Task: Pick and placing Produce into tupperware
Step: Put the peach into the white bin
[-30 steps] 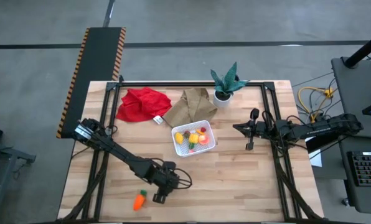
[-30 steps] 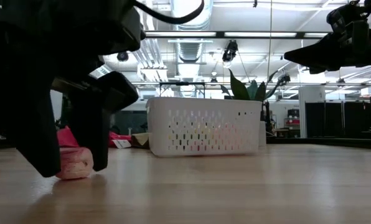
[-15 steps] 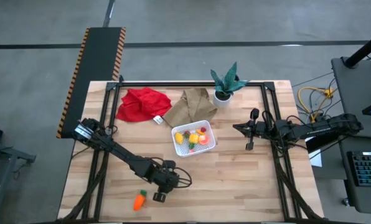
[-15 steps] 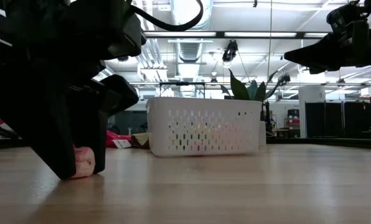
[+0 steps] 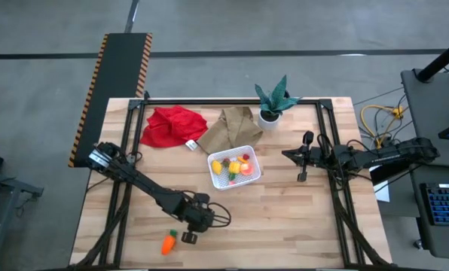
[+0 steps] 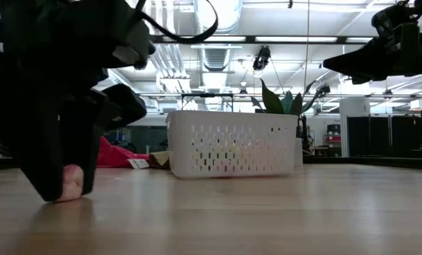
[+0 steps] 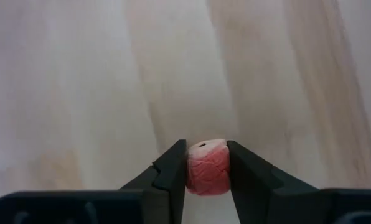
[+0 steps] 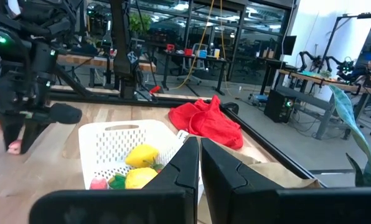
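Observation:
A small pink berry (image 7: 207,168) lies on the wooden table near its front left, with my left gripper (image 7: 206,151) shut on it. In the high view this gripper (image 5: 188,238) stands just right of the orange carrot (image 5: 168,242), which lies on its side on the table. The white tupperware (image 5: 234,167) at mid-table holds a lemon (image 8: 142,155) and other produce. My right gripper (image 5: 302,164) is shut and hangs above the table to the right of the tupperware. My left gripper pinches the pink berry by its two opposite sides (image 7: 192,171) between its two fingers. The fingers (image 6: 52,163) come steeply from above, pointing down at the table. In the low view the berry's underside (image 6: 73,197) rests on the tabletop.
A red cloth (image 5: 173,125) and a tan cloth (image 5: 229,128) lie at the back of the table behind the tupperware. A potted green plant (image 5: 273,102) stands at the back right. Bare wood lies between the left gripper and the tupperware.
My left gripper's fingers have closed in on the pink berry and taken hold of it. The berry has stayed on the table.

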You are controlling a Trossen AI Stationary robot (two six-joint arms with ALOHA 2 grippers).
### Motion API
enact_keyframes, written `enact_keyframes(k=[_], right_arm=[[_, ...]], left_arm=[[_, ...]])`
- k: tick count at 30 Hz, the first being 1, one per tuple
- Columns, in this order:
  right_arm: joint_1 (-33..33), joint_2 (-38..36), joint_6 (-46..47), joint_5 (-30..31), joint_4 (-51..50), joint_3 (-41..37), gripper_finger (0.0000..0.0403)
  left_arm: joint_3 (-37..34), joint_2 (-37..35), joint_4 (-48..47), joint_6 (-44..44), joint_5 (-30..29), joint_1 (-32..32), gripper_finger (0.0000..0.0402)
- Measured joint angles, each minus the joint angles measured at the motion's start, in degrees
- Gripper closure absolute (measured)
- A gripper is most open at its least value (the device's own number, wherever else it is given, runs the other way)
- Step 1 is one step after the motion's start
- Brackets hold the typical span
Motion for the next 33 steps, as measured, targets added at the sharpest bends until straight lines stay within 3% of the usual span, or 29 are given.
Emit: enact_keyframes(k=[7,18,25,33], right_arm=[[0.0,0.0,0.0,0.0,0.0,0.0,0.0394],[0.0,0.0,-0.5,0.0,0.0,0.0,0.0394],[0.0,0.0,-0.6,0.0,0.0,0.0,0.0394],[0.0,0.0,-0.7,0.0,-0.1,0.0,0.0394]], left_arm=[[1.3,-3.6,-6.3,1.0,-1.7,2.6,0.0318],[1.4,-13.1,-7.4,9.3,-7.4,7.5,0.0318],[1.5,-16.1,-4.9,18.9,-9.0,13.2,0.0318],[1.3,-14.7,0.7,28.3,-8.1,20.5,0.0318]])
